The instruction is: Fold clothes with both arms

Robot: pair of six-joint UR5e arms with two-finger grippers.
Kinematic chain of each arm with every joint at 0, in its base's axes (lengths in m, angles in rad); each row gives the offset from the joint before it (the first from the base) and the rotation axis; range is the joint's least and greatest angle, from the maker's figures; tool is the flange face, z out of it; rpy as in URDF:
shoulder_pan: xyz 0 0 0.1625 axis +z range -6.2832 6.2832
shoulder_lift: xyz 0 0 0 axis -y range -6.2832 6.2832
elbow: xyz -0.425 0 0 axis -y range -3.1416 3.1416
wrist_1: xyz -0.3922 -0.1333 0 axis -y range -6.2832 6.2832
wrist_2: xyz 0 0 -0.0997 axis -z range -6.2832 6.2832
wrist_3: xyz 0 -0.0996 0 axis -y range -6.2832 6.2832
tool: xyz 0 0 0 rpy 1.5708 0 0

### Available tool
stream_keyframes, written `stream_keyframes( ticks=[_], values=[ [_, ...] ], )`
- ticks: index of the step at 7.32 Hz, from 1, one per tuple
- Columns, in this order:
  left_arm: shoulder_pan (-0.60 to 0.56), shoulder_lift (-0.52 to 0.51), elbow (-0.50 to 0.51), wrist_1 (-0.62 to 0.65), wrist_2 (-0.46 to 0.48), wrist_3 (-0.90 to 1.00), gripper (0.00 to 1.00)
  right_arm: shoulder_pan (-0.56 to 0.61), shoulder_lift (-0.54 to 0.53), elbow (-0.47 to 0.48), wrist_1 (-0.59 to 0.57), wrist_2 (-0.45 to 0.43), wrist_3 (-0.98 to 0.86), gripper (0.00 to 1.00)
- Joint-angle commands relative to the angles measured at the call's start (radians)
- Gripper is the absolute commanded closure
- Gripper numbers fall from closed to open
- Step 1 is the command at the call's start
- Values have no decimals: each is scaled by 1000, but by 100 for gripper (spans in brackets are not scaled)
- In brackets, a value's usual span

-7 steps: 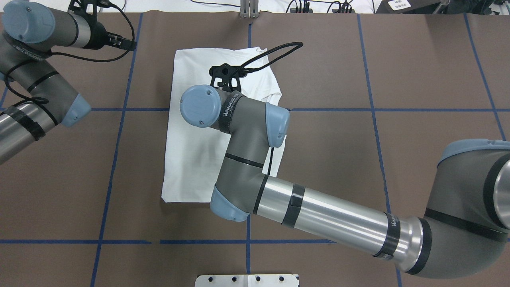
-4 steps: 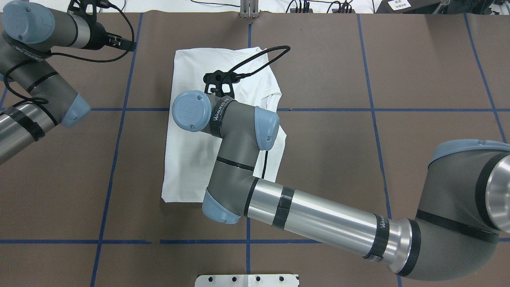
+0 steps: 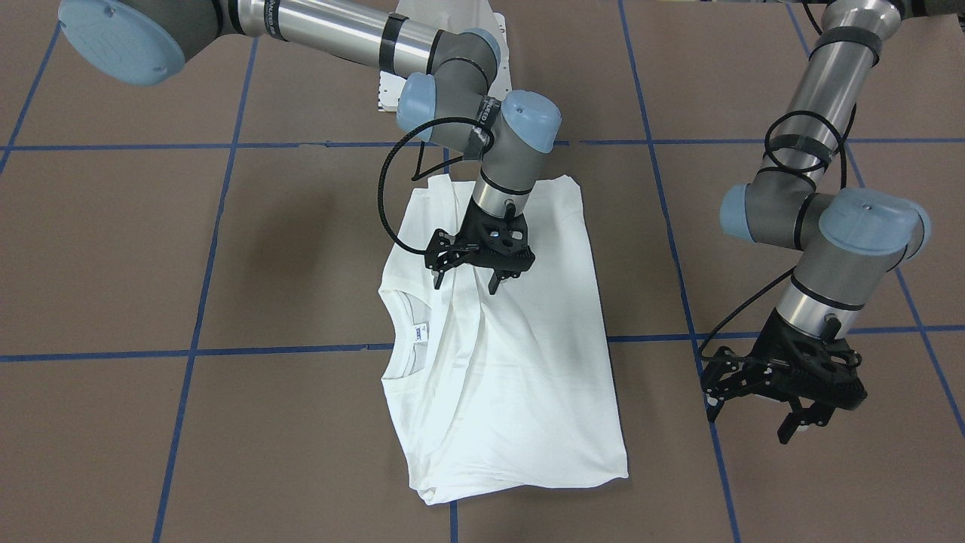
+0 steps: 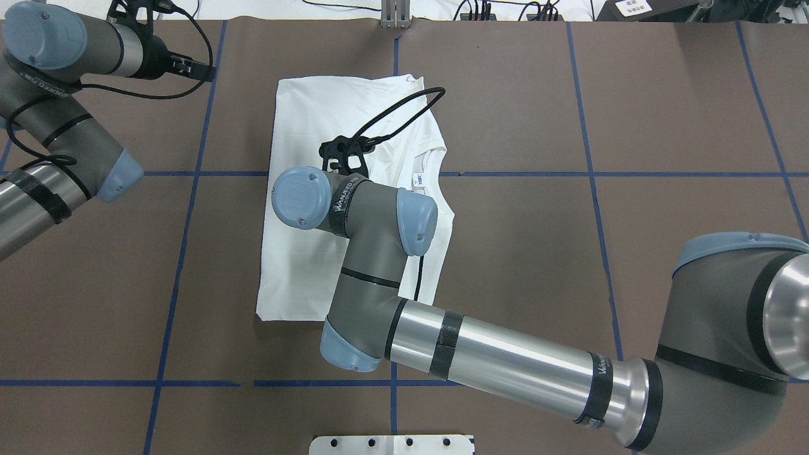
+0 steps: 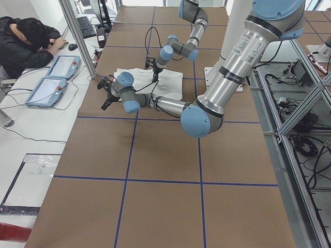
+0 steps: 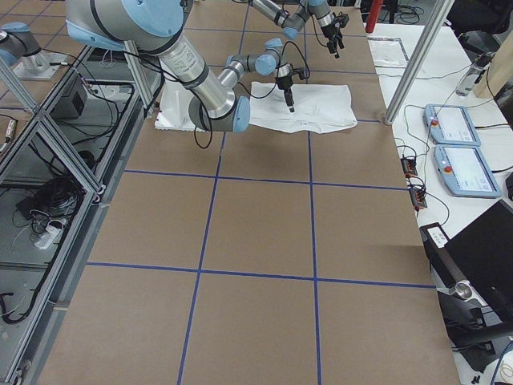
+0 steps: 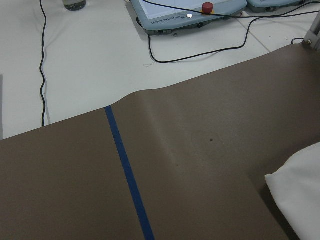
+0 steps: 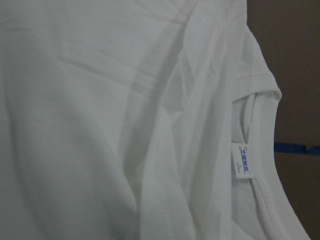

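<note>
1. The left gripper (image 3: 750,421) is seen hanging over the bare brown table (image 3: 226,264), near the shirt's edge on the robot's left side and apart from the cloth. Its fingers are spread and nothing is held between them.
2. The white T-shirt (image 3: 528,362) is laid flat near the middle of the table, across a blue tape line (image 3: 286,350). It is already folded into a long rectangle, and no sleeve is left hanging out.
3. The ribbed collar (image 3: 401,351) is found about midway along the edge on the robot's right side, with the small label (image 3: 419,332) shown inside it. Soft ridges are seen running from the collar across the upper layer. No printed text is shown on the exposed side.
4. The right gripper (image 3: 465,285) is held over the shirt, just beside the collar, with its fingers parted and no cloth pinched. Whether the tips are touching the fabric cannot be told.
5. The step in hand is judged to be the straightening of the ridged upper layer by the right gripper: the narrowing folds appear done, and a crosswise fold is left.
6. For the next move, the ridged upper layer would need to be pinched by the right gripper alone and drawn over the collar, while the left gripper stays where it is. Only the upper layer should be caught, or the layers beneath may be dragged along.
</note>
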Motion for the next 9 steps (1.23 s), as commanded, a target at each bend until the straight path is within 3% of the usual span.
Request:
stream_keyframes(
  ticks=[1,4,5,7,9],
  values=[
    [1,-1,2,0,0,0,0,1,-3,2,-57,2,-72,2],
    [1,1,6,2,0,1,0,1,-13,16,-124,0,-121,2],
    [1,1,8,2,0,1,0,2,-28,58,-188,0,-173,2],
    [1,1,8,2,0,1,0,8,-186,297,-296,0,-235,1],
    [1,1,8,2,0,1,0,19,-390,497,-312,-6,-274,1]
  ],
)
